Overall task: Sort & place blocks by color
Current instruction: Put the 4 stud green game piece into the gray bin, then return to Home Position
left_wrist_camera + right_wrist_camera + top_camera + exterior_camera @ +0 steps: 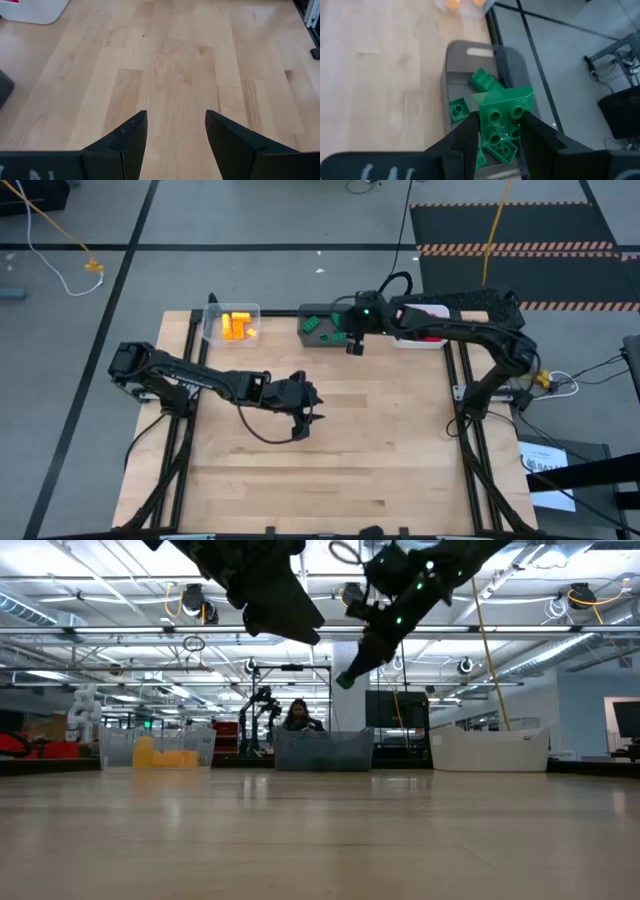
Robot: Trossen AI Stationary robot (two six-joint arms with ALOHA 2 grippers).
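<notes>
One green block sits clamped in our right tool, above the grey bin holding other greens; next we spread its fingers to drop it. Our left tool waits apart, empty, over the bare desk.

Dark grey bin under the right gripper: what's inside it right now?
Loose green blocks lie inside the dark grey bin. The right gripper hangs above it, shut on a green block, which hides part of the bin's floor, so a full count isn't possible.
</notes>
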